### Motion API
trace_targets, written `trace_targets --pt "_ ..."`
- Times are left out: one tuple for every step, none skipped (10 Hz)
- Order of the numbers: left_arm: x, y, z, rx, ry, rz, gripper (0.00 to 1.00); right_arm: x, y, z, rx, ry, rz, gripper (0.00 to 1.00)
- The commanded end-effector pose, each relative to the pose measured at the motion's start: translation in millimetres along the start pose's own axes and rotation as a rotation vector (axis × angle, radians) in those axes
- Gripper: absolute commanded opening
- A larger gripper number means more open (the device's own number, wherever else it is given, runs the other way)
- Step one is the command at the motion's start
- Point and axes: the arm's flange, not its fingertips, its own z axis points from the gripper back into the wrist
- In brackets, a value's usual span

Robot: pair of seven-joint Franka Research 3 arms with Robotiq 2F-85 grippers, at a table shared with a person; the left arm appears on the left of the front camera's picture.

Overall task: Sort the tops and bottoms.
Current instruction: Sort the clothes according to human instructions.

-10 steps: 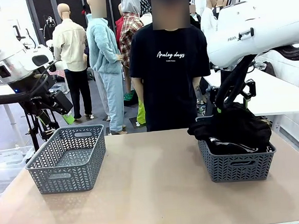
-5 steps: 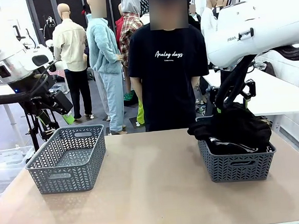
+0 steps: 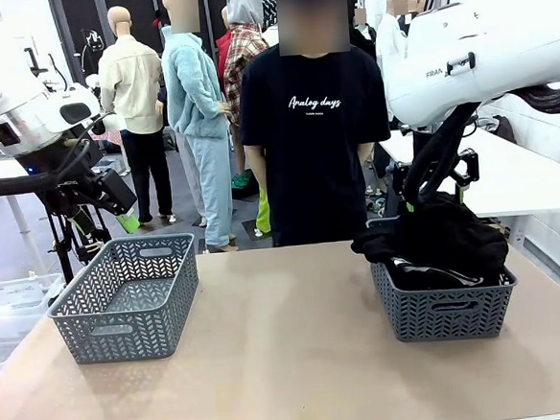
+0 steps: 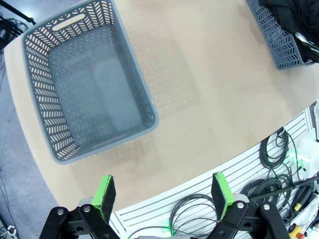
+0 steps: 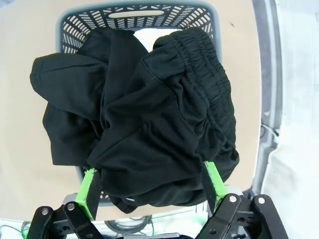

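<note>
Right gripper (image 5: 149,191): it hangs directly over the pile, jaws spread wide, one green pad on each side of the cloth's near edge; nothing is held.
Black clothes (image 5: 139,124): a soft heap that fills the right basket (image 3: 445,312) and spills over its rim. One piece shows a gathered elastic waistband (image 5: 212,82), so it is probably a bottom; the other pieces cannot be told apart.
Handling: the cloth looks light, limp and not fragile. It will likely sag and drag its neighbours when lifted, because the pieces lie tangled together.
Where to take hold: the waistband seems the best place, since it is thick and bunched; a raised fold on top of the heap would also serve.
Left gripper (image 4: 164,195): open and empty, high above the table's near edge (image 4: 199,149).
Left basket (image 4: 37,89): empty, well apart from the full one.
Person (image 3: 317,121): stands behind the far side of the table, with hands away from it.
</note>
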Motion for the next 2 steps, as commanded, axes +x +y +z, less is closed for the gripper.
trace_targets --pt "-1.2 2.9 0.6 -0.009 -0.002 -0.012 1.00 0.3 -0.3 -1.0 -0.003 0.001 0.005 1.00" --pt "-1.2 2.9 0.6 -0.009 -0.002 -0.012 1.00 0.3 -0.3 -1.0 -0.003 0.001 0.005 1.00"
